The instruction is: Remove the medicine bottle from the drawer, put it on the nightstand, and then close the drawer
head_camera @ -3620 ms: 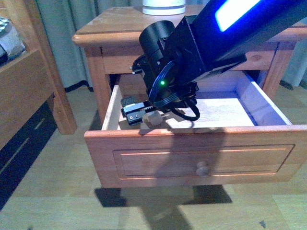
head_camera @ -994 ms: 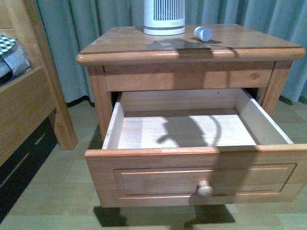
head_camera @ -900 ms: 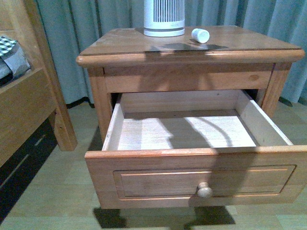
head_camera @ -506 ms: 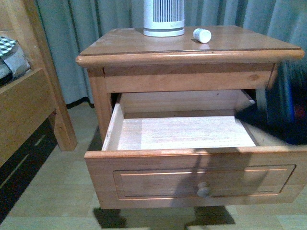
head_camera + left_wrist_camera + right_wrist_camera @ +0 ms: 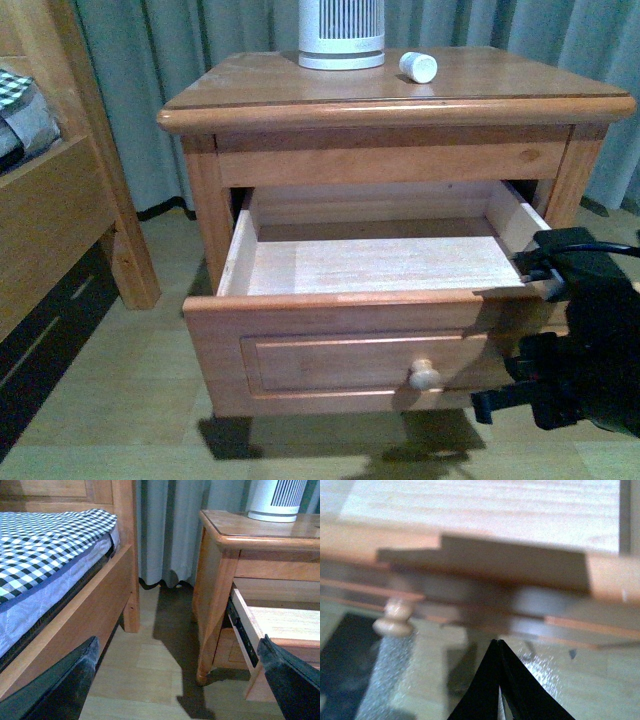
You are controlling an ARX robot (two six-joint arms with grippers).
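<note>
The medicine bottle (image 5: 418, 67), small and white, lies on its side on the nightstand (image 5: 260, 95) top, free of both grippers. Below it the drawer (image 5: 340, 345) stands partly pulled out, its pale inside bare. My right gripper (image 5: 480, 407) is shut and empty, low at the drawer front's right end, to the right of the round knob (image 5: 423, 375). In the right wrist view the shut gripper (image 5: 496, 645) points at the drawer front (image 5: 485, 562), with the knob (image 5: 394, 620) off to one side. My left gripper (image 5: 177, 680) hangs open over the floor, between the bed and the nightstand (image 5: 235, 535).
A tall white ribbed device (image 5: 341, 35) stands at the back of the nightstand top. The wooden bed frame (image 5: 60, 190) with checked bedding (image 5: 45, 535) is to the left. Grey curtains (image 5: 170, 60) hang behind. The drawer's side rail (image 5: 242, 627) sticks out by the left gripper.
The drawer has slid partway in. My right arm has dropped from the drawer's right side to low in front of the drawer front. The bottle stays on the nightstand top.
</note>
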